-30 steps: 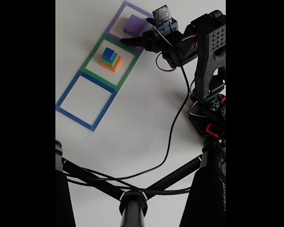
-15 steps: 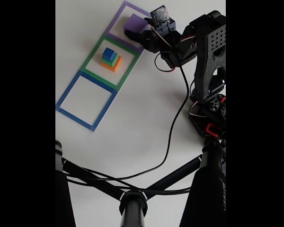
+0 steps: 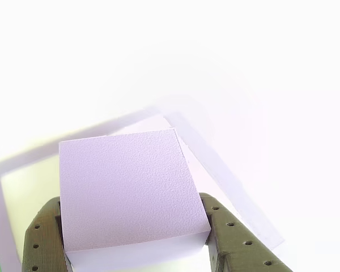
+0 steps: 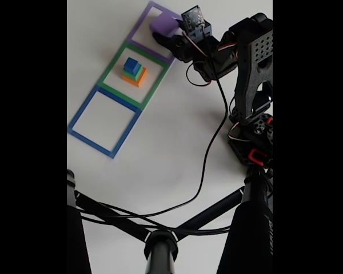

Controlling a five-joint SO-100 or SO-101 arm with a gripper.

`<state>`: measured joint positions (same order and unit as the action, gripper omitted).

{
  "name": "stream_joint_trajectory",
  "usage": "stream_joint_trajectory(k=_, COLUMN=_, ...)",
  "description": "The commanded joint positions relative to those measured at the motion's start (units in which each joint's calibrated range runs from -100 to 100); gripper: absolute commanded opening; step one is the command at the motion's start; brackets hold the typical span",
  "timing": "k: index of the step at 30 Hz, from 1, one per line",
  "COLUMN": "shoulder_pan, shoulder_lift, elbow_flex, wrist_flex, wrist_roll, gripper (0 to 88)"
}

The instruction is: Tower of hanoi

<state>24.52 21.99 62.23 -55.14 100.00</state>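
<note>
The step in hand is judged to be the grasping of the purple block (image 4: 163, 25), which sits inside the purple square outline (image 4: 138, 29), next to the green outline (image 4: 111, 68) where the orange-yellow block (image 4: 138, 79), green block (image 4: 135, 72) and blue cube (image 4: 131, 64) are stacked; the claw (image 3: 135, 249) is seen clenched around the purple block (image 3: 127, 190), one finger (image 3: 238, 243) pressed to each side; the arm (image 4: 248, 63) is stretched forward and low over the white worktop (image 4: 171, 154); a straight lift is called for next, then carriage clear of that stack.
</note>
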Motion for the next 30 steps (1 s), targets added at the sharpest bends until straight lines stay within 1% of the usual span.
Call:
stream_joint_trajectory(k=1, shoulder_pan=-1.2, shoulder_lift=-11.0, elbow_flex=1.3, wrist_flex=5.7, wrist_roll=0.0, gripper=10.3)
stream_joint_trajectory(k=10, shoulder_pan=-3.1, shoulder_lift=-33.0, elbow_flex=2.5, wrist_flex=25.3, wrist_roll=0.0, gripper=10.5)
stream_joint_trajectory(k=20, shoulder_pan=-7.0, shoulder_lift=-47.5, elbow_flex=-5.4, wrist_flex=44.1, wrist_roll=0.0, gripper=8.9)
stream_joint_trajectory(k=24, shoulder_pan=-8.1, shoulder_lift=-53.3, elbow_flex=-13.6, wrist_flex=57.7, wrist_roll=0.0, gripper=8.7)
stream_joint_trajectory(k=26, shoulder_pan=-8.7, shoulder_lift=-55.3, elbow_flex=-20.0, wrist_flex=66.9, wrist_roll=0.0, gripper=8.5)
stream_joint_trajectory(k=30, shoulder_pan=-10.1, shoulder_lift=-56.0, elbow_flex=-38.8, wrist_flex=89.4, wrist_roll=0.0, gripper=8.5)
